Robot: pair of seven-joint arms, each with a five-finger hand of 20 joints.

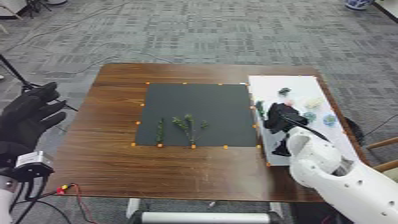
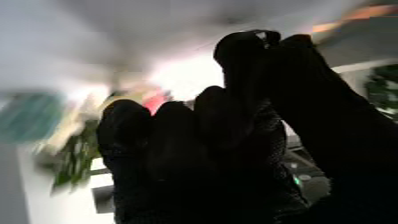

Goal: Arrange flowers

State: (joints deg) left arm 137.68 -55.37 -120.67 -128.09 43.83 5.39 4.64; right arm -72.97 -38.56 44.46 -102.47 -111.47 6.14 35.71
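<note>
In the head view we see a brown table (image 1: 204, 175) with a dark mat (image 1: 191, 100) on its middle and a white panel (image 1: 306, 84) along its right side. On the near part of the mat we find a slim green sprig (image 1: 160, 132) lying to the left and a branched green sprig (image 1: 189, 131) to the right of it. The panel bears the blooms: a small dark green head (image 1: 284, 91) at the far end, a cream flower (image 1: 313, 103) nearer and to the right, then 2 blue flowers (image 1: 330, 120), side by side. A narrow green stem (image 1: 260, 109) is seen at the panel's left edge. The robot's right hand (image 1: 281, 118) is at the panel, just left of the blue flowers; it is closed, but we cannot tell whether it is gripping anything. The left hand (image 1: 25, 117) is left of the table, open and relaxed. A blue-and-white pot (image 1: 358, 4) stands on the floor at the far right; we cannot tell what is in it

In the right wrist view we see the right hand (image 2: 200, 155) in front of blurred teal petals (image 2: 31, 117), a reddish-pink patch (image 2: 155, 101) and green leaves (image 2: 73, 157)
</note>
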